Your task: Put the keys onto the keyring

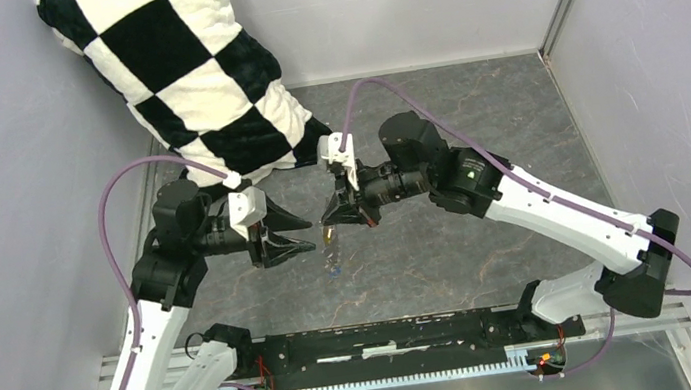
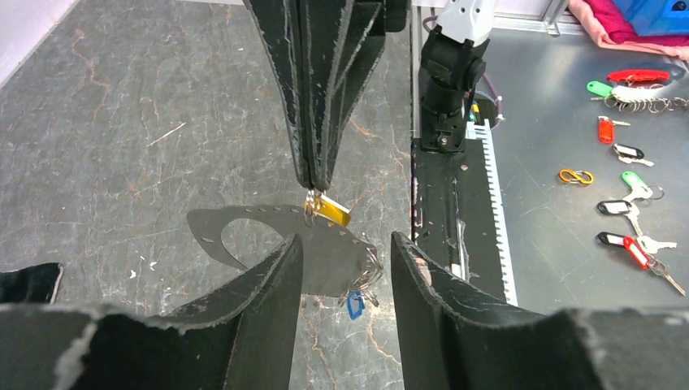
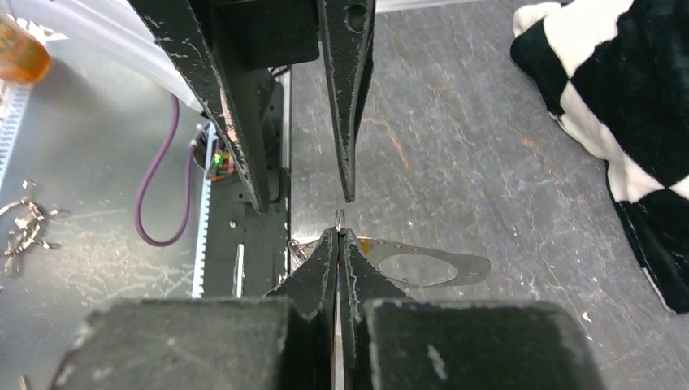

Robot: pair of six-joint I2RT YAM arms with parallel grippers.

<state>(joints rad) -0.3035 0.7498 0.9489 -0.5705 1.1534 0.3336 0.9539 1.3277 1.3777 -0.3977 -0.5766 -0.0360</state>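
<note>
Nearest the arm bases, the blue-headed key (image 2: 355,305) is hanging in the air with a few thin wire rings beside it, just at the near edge of the keyring (image 2: 205,229), a flat grey loop with a beaded rim that is hanging from the right gripper. Beside it the left gripper (image 2: 347,244) is hovering with its jaws partly open, holding nothing. Facing it tip to tip, the right gripper (image 2: 314,183) is pinching tight on the thin metal end of the yellow-headed key (image 2: 335,211), whose head is hanging just above the loop's rim. Farthest back, a black-and-white checked cushion (image 1: 185,75) is leaning into the left corner.
</note>
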